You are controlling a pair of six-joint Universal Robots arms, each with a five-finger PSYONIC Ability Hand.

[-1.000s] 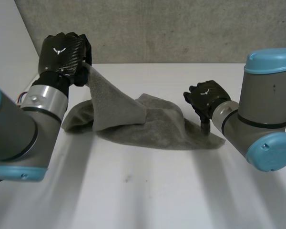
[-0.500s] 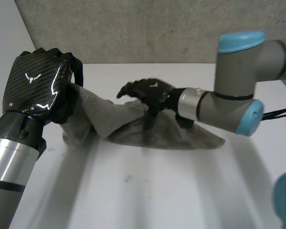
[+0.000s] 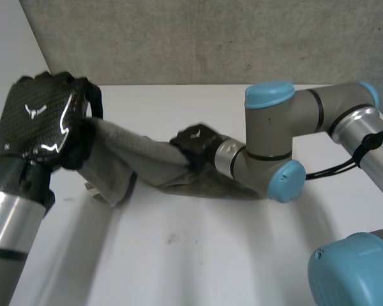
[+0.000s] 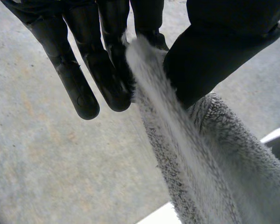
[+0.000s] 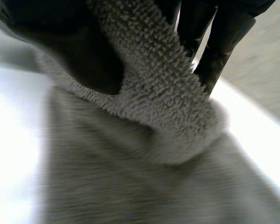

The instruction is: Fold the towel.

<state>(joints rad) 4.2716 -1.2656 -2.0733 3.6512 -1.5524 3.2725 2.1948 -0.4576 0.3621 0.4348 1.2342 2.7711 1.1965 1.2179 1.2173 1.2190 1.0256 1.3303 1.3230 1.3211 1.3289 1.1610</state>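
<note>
A grey terry towel [image 3: 147,162] stretches from my left hand across to my right hand, with the rest bunched on the white table [image 3: 198,255]. My left hand [image 3: 41,121] is raised at the left and pinches one end of the towel [image 4: 177,154] between thumb and fingers [image 4: 107,70]. My right hand [image 3: 193,143] has reached across to the middle of the cloth. In its wrist view the thumb [image 5: 79,51] and fingers [image 5: 214,42] are closed round a fold of the towel [image 5: 163,88].
A grey concrete wall [image 3: 210,38] stands behind the table. My right arm [image 3: 281,140] lies low across the right half of the table, over the towel's right part.
My right hand swept left from the towel's right corner to its middle and closed on a fold. My left hand came nearer the camera, still holding its end.
</note>
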